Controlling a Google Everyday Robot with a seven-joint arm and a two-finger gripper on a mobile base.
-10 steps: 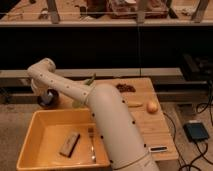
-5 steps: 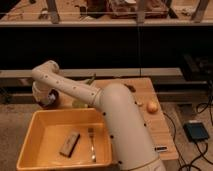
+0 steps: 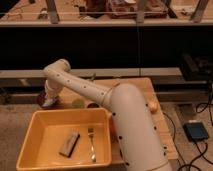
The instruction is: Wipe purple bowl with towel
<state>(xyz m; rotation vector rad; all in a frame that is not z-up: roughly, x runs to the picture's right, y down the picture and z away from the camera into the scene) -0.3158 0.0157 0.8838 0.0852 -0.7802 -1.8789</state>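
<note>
The purple bowl sits at the table's far left edge, mostly hidden by my arm. My gripper points down into or just over the bowl. A small pale patch shows under it at the bowl; it may be the towel, but I cannot tell. My white arm runs from the lower right up to an elbow and then down to the bowl.
A large yellow bin at the front holds a sponge and a fork. A green cup, a dark bowl and an orange fruit stand on the wooden table. A blue device lies on the floor at the right.
My elbow has shifted to the right and the gripper has moved slightly right over the bowl. The bin and the other objects have not moved.
</note>
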